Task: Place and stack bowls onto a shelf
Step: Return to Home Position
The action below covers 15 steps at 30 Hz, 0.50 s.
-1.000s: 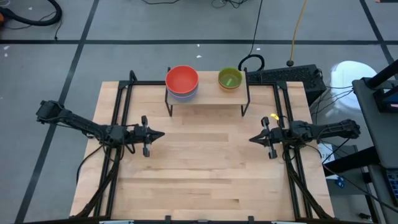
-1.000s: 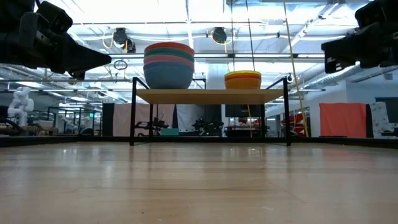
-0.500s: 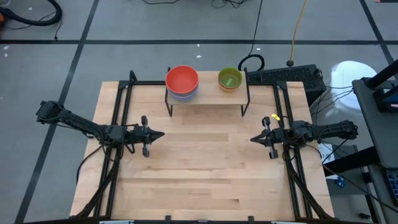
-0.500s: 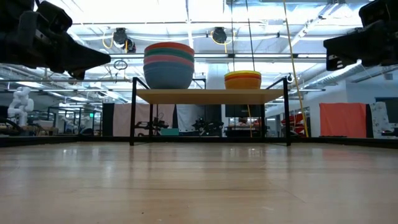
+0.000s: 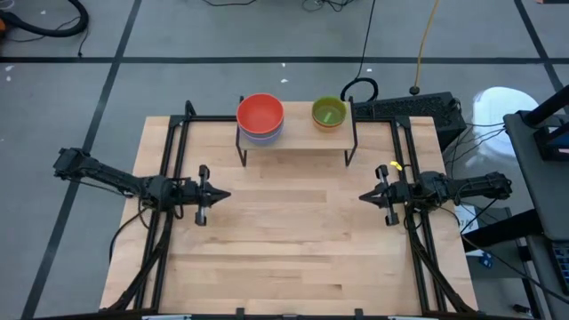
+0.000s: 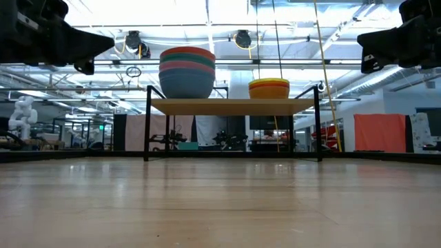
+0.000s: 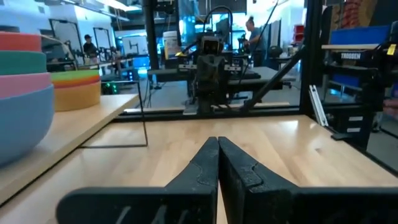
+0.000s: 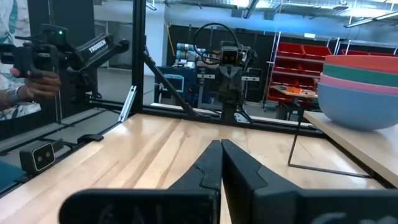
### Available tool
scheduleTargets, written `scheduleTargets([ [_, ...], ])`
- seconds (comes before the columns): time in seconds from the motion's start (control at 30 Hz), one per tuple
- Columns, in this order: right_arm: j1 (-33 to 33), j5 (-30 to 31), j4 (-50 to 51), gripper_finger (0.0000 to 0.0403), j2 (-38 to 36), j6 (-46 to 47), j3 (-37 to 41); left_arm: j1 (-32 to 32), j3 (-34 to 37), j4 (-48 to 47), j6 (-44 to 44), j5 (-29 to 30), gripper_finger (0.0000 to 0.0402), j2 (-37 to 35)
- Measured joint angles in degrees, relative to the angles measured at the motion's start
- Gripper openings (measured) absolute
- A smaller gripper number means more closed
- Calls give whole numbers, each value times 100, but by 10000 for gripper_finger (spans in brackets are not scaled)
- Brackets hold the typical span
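The shelf (image 5: 298, 140) stands at the table's far edge on thin black wire legs (image 6: 147, 124). Two stacks of bowls rest on it. The taller stack (image 5: 260, 116) on its left end has a red bowl on top, then teal, pink and blue (image 6: 187, 74). The shorter stack (image 5: 329, 112) on its right end shows green from above, with yellow and orange below (image 6: 269, 88). My left gripper (image 5: 228, 194) (image 7: 218, 142) hangs shut over the table's left part and points right. My right gripper (image 5: 361, 196) (image 8: 221, 144) hangs shut over the right part and points left. Both are off the table.
Black frame rails (image 5: 169, 169) (image 5: 404, 160) run along the table's left and right sides. A dark keyboard (image 5: 404, 108) lies beyond the far right corner. Bare tabletop (image 5: 293, 231) stretches between the grippers and in front of the shelf. A person (image 8: 12, 87) shows in the room.
My left gripper has drawn back a little toward the table's left edge and risen slightly, still shut. My right gripper has risen slightly, still shut. The bowls and the shelf have stayed where they were.
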State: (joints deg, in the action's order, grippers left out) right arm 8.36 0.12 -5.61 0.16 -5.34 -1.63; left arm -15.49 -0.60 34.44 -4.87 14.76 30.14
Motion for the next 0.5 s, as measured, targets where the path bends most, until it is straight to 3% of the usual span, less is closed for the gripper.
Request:
scheduleTargets([
  [0.5,0,0,-11,2,0,-2,2,120,0,-1597,-321,-30,6,-1854],
])
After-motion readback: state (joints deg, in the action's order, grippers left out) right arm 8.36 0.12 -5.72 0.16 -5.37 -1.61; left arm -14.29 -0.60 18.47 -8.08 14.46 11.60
